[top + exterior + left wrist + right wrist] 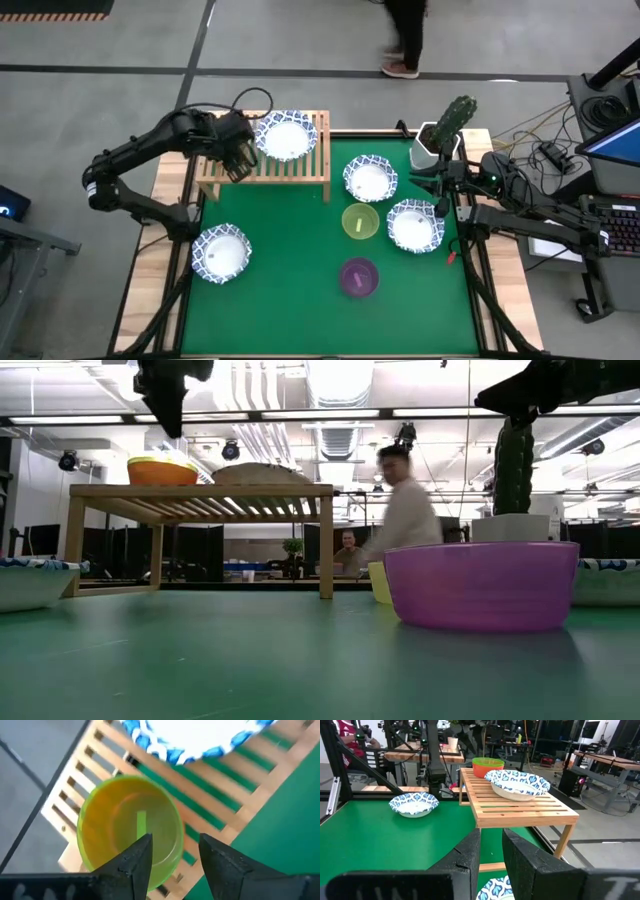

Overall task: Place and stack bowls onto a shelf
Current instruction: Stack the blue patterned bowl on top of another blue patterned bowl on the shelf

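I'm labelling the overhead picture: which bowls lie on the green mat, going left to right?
Patterned white bowl → purple bowl, with the yellow-green bowl and a second patterned bowl about level with it → third patterned bowl.

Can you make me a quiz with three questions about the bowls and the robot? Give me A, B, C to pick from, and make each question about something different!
1. Where is the purple bowl?
A. on the shelf
B. on the green table
C. in a pincer

2. How many blue-and-white bowls sit on the shelf?
A. four
B. none
C. one

3. What is the left pincer doing?
A. open, holding nothing
B. shut on the purple bowl
C. lying flat on the table

Answers:
1. B: the purple bowl stands on the green table, away from the shelf.
2. C: only one blue-and-white bowl is on the slats.
3. A: the left pincer is over the shelf with its fingers apart and nothing between them.
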Controlling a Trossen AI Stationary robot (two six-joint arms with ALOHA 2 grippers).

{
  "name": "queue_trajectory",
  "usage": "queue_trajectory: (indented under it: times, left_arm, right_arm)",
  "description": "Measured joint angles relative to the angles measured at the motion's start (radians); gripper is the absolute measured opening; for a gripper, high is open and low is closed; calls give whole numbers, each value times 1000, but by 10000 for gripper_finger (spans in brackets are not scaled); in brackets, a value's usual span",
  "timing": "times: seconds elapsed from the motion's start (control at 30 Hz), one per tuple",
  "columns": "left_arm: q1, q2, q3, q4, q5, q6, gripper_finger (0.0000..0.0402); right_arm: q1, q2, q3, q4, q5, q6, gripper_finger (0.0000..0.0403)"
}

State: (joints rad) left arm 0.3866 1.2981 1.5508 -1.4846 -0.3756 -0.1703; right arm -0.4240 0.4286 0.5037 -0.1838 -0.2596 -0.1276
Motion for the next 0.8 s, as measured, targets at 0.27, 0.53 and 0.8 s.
queue_trajectory:
  times: [0.27,0.53,0.8]
  left_arm:
    - [-108,-166,-87,207,0,-108,134]
    - [-292,-302,-350,646,-2,-179,127]
    - [-440,-319,-573,1097,-2,-77,127]
  right_arm:
    - [0,0,-3,-1,0,26,70]
    - [1,0,-12,1,-1,124,70]
    - [29,1,-17,6,-9,247,70]
